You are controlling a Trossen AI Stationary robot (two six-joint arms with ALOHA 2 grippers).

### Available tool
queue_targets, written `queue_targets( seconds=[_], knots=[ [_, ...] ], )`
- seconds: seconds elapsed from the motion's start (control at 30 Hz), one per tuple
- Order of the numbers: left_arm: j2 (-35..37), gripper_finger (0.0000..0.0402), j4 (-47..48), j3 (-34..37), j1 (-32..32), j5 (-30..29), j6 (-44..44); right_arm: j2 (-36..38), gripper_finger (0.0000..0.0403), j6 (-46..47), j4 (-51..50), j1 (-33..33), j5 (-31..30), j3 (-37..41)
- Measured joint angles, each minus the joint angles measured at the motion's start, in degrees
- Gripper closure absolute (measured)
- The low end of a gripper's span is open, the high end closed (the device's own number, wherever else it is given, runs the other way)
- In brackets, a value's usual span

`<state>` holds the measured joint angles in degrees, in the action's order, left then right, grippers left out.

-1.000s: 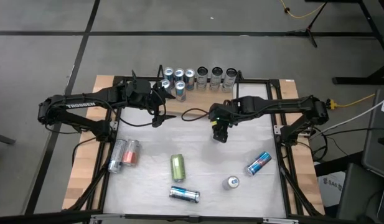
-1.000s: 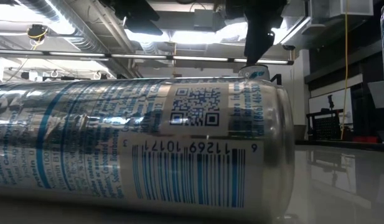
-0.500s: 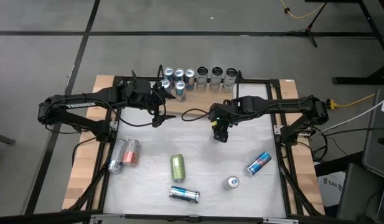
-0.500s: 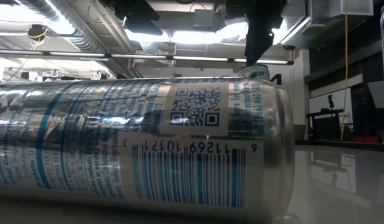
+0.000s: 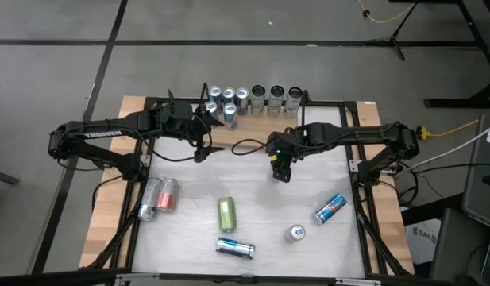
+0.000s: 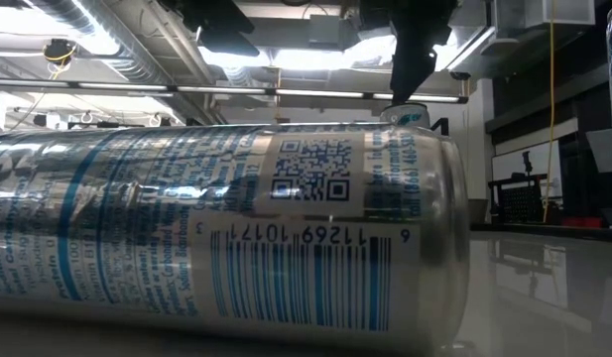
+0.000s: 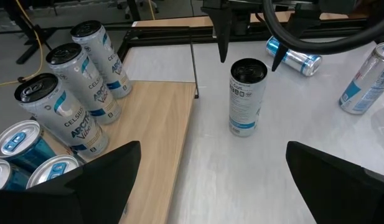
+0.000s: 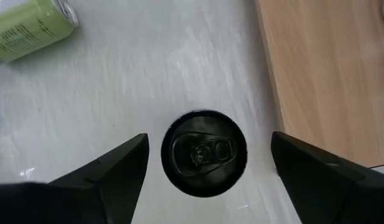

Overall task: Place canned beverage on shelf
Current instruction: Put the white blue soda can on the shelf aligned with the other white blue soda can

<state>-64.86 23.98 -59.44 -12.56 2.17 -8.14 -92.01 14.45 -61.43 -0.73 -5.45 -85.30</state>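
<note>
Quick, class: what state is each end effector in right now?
Left end effector: open, holding nothing.
Right end effector: open, above the upright black-topped white can, not gripping it.

Both arms are dark, matte and slender-jointed, the left arm (image 5: 109,137) carrying white block lettering that seems to read TROSSEN, the right arm (image 5: 364,139) trailing a thin black cable, each ending in two flat, tapered black fingers (image 8: 107,171).

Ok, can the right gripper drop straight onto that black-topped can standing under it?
Probably yes: the right gripper hangs open directly over the upright black-topped can, one finger each side, nothing between them. The green can lies well clear.
</note>
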Motion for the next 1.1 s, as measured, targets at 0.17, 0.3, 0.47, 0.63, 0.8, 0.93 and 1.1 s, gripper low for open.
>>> queue_targets(
  seconds=[0.17, 0.3, 0.47, 0.63, 0.8, 0.93, 1.1],
  knots=[
    [0.0, 0.0006, 0.0, 0.0, 0.0, 0.0, 0.0, 0.0, 0.0077, -2.3, 0.0, 0.0, 0.0, 0.0],
    [0.0, 0.0006, 0.0, 0.0, 0.0, 0.0, 0.0, 0.0, 0.0077, -2.5, 0.0, 0.0, 0.0, 0.0],
    [0.0, 0.0006, 0.0, 0.0, 0.0, 0.0, 0.0, -0.4, 0.0077, -2.5, 0.0, 0.0, 0.0, 0.0],
    [0.0, 0.0006, -0.1, 0.0, 0.0, 0.0, 0.0, -2.7, 0.0077, -3.0, -0.2, 0.0, 0.0, 0.0],
    [0.0, 0.0006, -0.1, 0.0, 0.0, 0.0, 0.0, -5.0, 0.0077, -4.3, 0.0, 0.0, 0.6, 0.0],
    [0.0, 0.0006, 0.0, 0.0, 0.0, 0.0, 0.0, -6.5, 0.0077, -4.5, -0.5, 0.0, 0.6, 0.0],
    [0.0, 0.0006, -0.1, 0.0, 0.0, 0.0, 0.0, -7.3, 0.0077, -4.5, -1.6, 0.0, 0.5, 0.0]
  ],
)
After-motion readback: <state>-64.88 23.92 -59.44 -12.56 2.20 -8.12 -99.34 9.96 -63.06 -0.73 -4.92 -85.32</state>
